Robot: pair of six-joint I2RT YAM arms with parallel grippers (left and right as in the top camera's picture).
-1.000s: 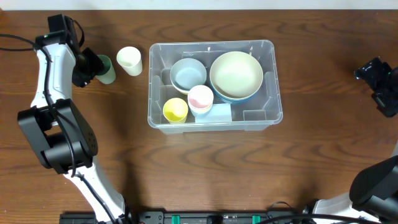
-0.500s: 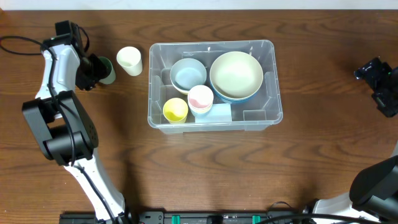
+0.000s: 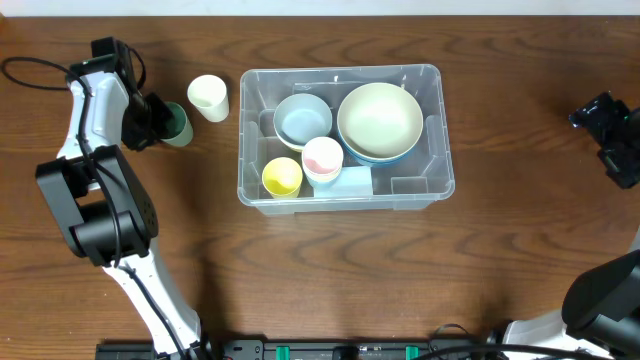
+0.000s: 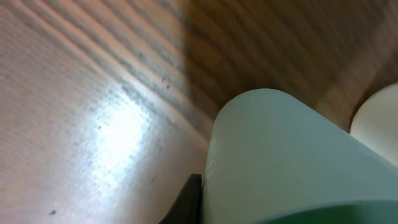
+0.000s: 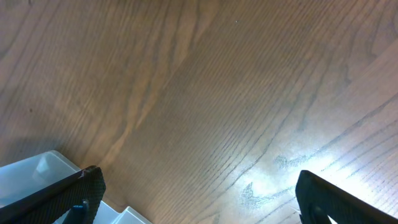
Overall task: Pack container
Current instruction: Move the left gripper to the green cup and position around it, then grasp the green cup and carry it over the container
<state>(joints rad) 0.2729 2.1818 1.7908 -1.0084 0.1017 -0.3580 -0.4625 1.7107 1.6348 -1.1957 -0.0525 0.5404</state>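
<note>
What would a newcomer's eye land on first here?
The clear container mid-table, packed with bowls and cups. Left of it, the left gripper is shut on a green cup beside a cream cup; the right gripper hangs open at the far right.

It looks like a robotics lab to me: a left arm (image 3: 95,200) and a right arm (image 3: 605,295) stand at a bare wooden tabletop (image 3: 320,270), with black cables (image 3: 20,72) trailing. A plastic container (image 3: 400,203) of crockery sits between them.
</note>
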